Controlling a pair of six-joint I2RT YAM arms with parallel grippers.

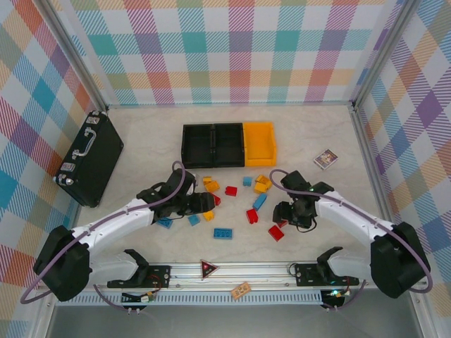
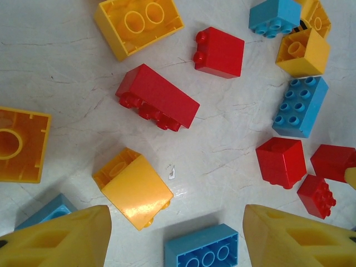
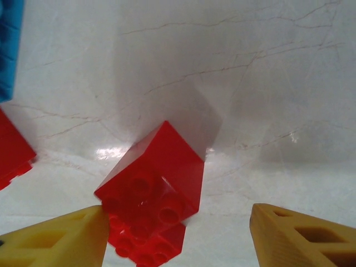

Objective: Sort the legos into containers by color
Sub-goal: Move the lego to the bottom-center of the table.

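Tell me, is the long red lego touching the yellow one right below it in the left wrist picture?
Apart. The left wrist view shows a strip of bare table between the long red lego and the yellow lego.

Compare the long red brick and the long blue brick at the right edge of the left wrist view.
The long red brick lies on its side, studs pointing sideways; the long blue brick lies flat, studs facing the camera. The red one is near the middle of the view, the blue one near the right edge. Both are elongated and lie loose on the table.
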